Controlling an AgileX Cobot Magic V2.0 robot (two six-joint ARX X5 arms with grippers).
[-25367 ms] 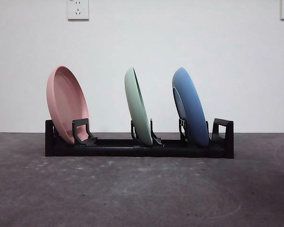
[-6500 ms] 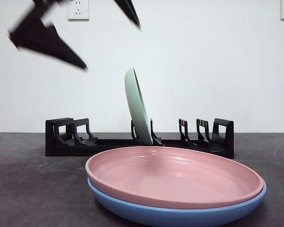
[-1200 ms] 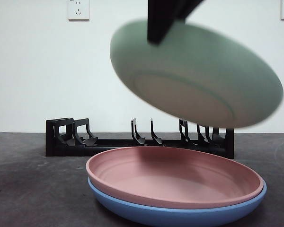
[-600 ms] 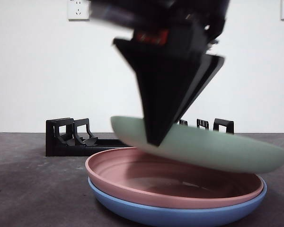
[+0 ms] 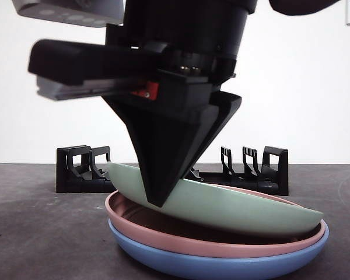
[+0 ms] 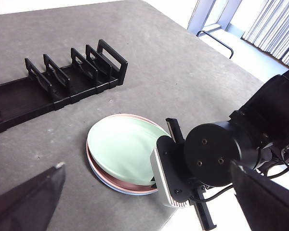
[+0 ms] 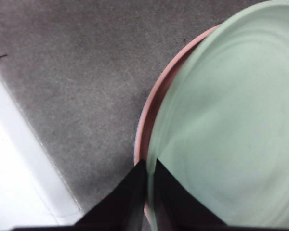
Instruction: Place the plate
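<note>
A green plate [image 5: 239, 209] lies tilted inside a pink plate [image 5: 163, 236], which is stacked on a blue plate [image 5: 221, 267] at the table's front. My right gripper [image 5: 157, 195] is shut on the green plate's left rim and holds that side up, while the far side rests in the pink plate. The right wrist view shows the green plate [image 7: 231, 120] with its rim pinched by the right gripper [image 7: 149, 166] above the pink rim [image 7: 154, 101]. My left gripper [image 6: 147, 166] hangs high above the table, open and holding nothing, looking down on the green plate [image 6: 123, 147].
The black plate rack [image 5: 81, 169] stands behind the stack, with no plates in its slots [image 6: 62, 82]. The right arm [image 6: 216, 154] is bulky beside the stack. The table's edge [image 7: 19, 159] runs close to the plates.
The right gripper has come down with the green plate. The plate was in the air a second ago and now rests in the pink plate, still tilted.
</note>
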